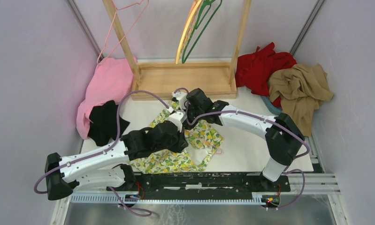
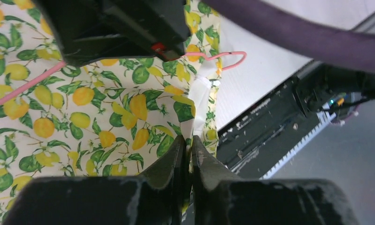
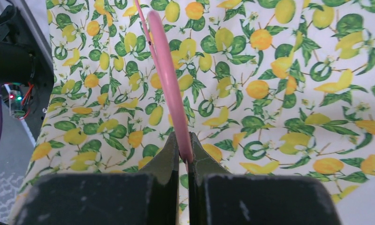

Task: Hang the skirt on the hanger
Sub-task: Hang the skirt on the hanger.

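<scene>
the skirt (image 1: 171,161) lies spread near the front of the table (image 1: 246,147). the left jaws are pressed together on its edge. just beyond, the right jaws pinch the wire of the pink hanger (image 3: 163,70), which lies across the skirt, one shoulder end poking past the fabric's edge. a wooden rack (image 1: 185,79) stands behind

Skirt (image 1: 169,161) on table (image 1: 251,145), wooden rack (image 1: 185,77) behind

A robot lab cell: plain pale walls (image 1: 35,70) box in a white table (image 1: 251,145), two robot arms (image 1: 96,157) sit bolted to a black rail (image 1: 209,179) at its near edge, a wooden rack (image 1: 185,77) at its far edge.
</scene>
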